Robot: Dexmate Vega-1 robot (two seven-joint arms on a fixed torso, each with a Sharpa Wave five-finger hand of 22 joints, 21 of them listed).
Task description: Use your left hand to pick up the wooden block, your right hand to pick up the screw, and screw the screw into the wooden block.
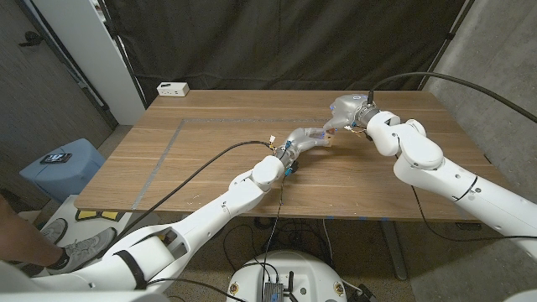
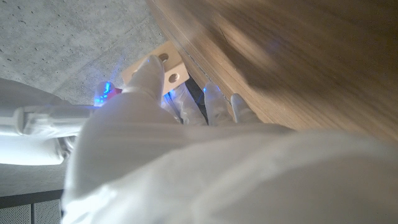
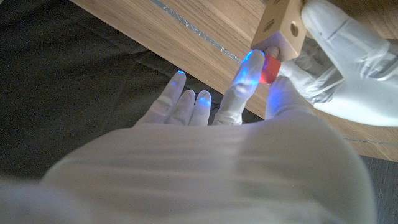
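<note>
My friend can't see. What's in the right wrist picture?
A white right robot hand pinches a red-headed screw against a wooden block. The left robot hand holds that block above the wooden table.

Wooden table (image 1: 210, 159) with white box (image 1: 173, 88) at far-left corner.

The left hand (image 2: 180, 118) holds a pale wooden block (image 2: 163, 65) at its fingertips, with the thumb across the block's face. Two round holes show on the block. The wooden table (image 2: 298, 56) lies beyond the fingers.
</note>
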